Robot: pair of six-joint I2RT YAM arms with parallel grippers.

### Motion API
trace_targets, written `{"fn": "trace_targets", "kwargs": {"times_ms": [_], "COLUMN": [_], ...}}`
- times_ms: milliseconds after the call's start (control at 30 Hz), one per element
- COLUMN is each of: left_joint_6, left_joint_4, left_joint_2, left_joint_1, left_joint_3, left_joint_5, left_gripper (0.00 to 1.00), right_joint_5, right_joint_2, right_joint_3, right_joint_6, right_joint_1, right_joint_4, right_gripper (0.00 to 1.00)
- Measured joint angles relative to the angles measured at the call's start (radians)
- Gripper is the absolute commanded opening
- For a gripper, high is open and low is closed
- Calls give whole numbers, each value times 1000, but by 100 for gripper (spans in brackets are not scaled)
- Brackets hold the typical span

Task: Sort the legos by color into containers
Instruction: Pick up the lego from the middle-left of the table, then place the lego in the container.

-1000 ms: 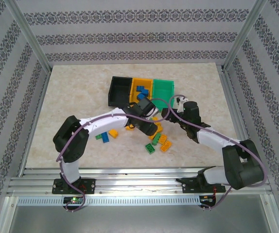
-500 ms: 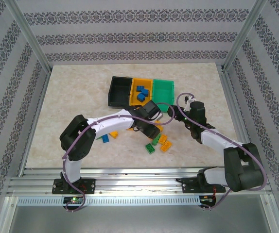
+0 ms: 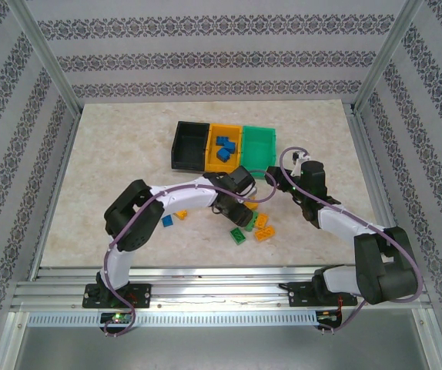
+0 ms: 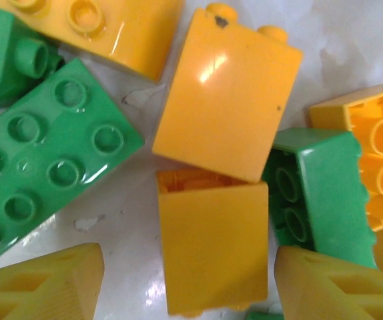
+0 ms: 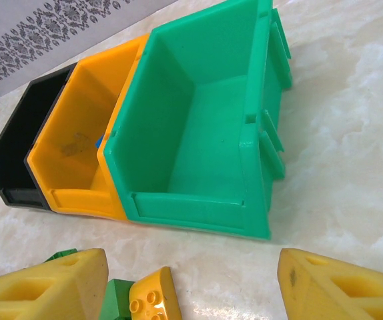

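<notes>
The left gripper [image 4: 188, 283] was held partly open astride an orange lego [image 4: 211, 247], not gripping it, among the legos [image 3: 261, 227] scattered about the middle of the tabletop [image 3: 113, 169]. The right gripper [image 5: 191, 280] was spread empty before the green container [image 5: 198, 127]; the containers [image 3: 225, 144] were set toward its far edge.

Green brick [image 4: 51, 157] cut by left edge — blue brick [image 5: 100, 141] mostly hidden.

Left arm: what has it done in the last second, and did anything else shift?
The left arm stretched further right and the left hand came down over the brick pile. It now straddles an orange brick with a gap on one side, not gripping. The right hand shifted slightly right, open. The bins stayed put, and some green and orange bricks shifted slightly right.
</notes>
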Motion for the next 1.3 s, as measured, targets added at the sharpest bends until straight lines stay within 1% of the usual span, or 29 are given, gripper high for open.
{"fn": "trace_targets", "kwargs": {"times_ms": [100,233,433,633,733,833,933,1167,1233,1300], "left_joint_6": [-8,-12,-14,-13,-9,-10,-10,-17,-24,-32], "left_joint_4": [0,0,11,37,42,39,36,-17,-43,-75], "left_joint_2": [11,11,1,-98,-116,-93,-29,194,256,311], "left_joint_1": [0,0,0,0,4,21,57,150,169,180], "left_joint_3": [2,2,-6,-25,18,111,259,653,747,829], "left_joint_5": [-1,0,0,-19,-38,-39,-29,-11,-3,-4], "left_gripper": [60,47,44,44,44,44,44,45,56,61], "right_joint_5": [0,0,0,0,0,0,0,1,2,3], "right_joint_2": [0,0,0,0,0,0,0,0,-4,-13], "right_joint_3": [0,0,0,0,0,0,0,-3,-15,-28], "right_joint_6": [0,0,0,0,0,0,0,2,5,11], "right_joint_1": [0,2,2,2,2,2,2,2,2,1], "right_joint_4": [0,0,0,0,0,0,2,7,14,15], "right_gripper": [68,68,68,68,68,68,68,68,68,68]}}
